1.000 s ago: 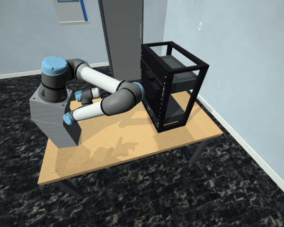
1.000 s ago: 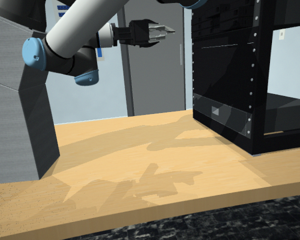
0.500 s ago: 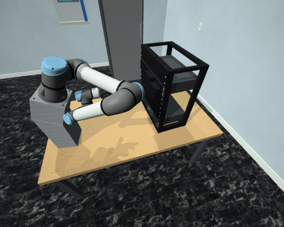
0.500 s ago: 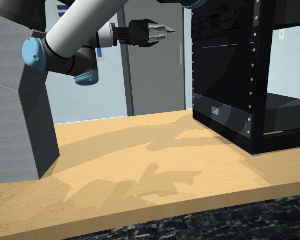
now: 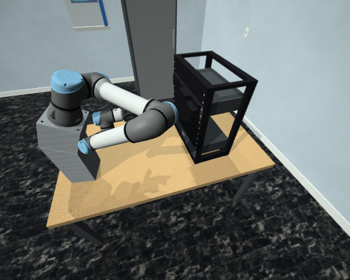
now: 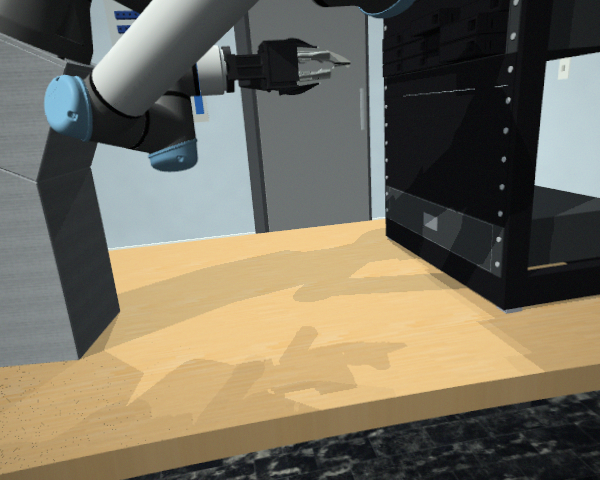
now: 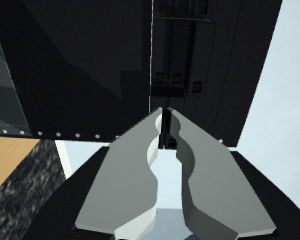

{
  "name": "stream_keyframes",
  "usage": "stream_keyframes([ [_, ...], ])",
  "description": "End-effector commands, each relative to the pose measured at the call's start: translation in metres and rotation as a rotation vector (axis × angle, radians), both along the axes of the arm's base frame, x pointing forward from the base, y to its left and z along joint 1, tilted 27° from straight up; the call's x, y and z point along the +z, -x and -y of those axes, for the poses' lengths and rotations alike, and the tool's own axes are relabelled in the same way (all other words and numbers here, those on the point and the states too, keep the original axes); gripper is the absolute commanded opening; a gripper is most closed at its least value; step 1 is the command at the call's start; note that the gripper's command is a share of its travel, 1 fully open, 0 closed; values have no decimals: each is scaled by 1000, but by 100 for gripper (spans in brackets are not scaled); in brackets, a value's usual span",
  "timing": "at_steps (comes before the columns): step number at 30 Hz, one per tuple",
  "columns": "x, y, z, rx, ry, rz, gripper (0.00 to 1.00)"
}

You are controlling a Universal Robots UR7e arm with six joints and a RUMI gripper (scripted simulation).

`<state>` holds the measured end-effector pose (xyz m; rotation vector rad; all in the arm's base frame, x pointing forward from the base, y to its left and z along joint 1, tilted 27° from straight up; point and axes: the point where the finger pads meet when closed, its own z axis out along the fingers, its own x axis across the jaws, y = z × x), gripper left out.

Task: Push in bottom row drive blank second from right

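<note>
Your gripper [image 6: 341, 62] is clenched on nothing, a blunt pusher aimed at the rack [image 6: 520, 155] front, not touching

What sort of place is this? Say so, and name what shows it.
Probably an office or server-room corner: a black equipment rack on a wooden table, a grey door, pale walls and dark carpet.
</note>
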<state>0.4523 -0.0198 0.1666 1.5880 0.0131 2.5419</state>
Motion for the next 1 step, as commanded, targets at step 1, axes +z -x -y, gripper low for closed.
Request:
stream_keyframes([
  [1, -11, 24, -1, 9, 3, -2, 0],
])
